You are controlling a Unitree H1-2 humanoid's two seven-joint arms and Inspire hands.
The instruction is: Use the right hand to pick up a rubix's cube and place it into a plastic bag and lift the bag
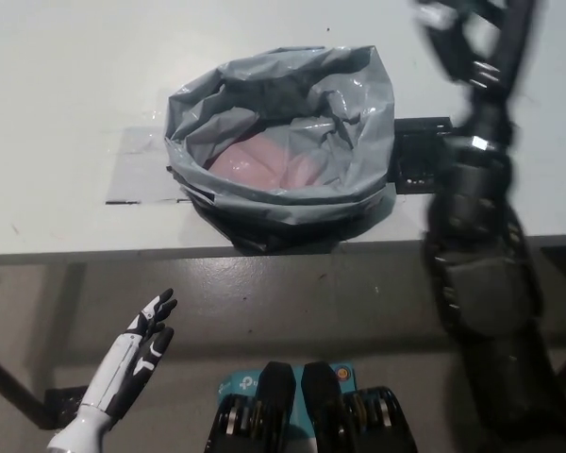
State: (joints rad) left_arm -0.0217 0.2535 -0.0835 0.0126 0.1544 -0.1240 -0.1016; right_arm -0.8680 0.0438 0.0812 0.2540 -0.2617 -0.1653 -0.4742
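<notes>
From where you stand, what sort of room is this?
Probably a lab or workshop test bench, not a home: a plain white table over a bare concrete floor, with a grey plastic bag set out on a taped-down clear sheet.

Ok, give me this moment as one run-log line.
right robot hand: raised at top edge, blurred, grasp unclear | bag: open on table, pink inside | black tray: right of bag | left robot hand: open, lower left
</notes>
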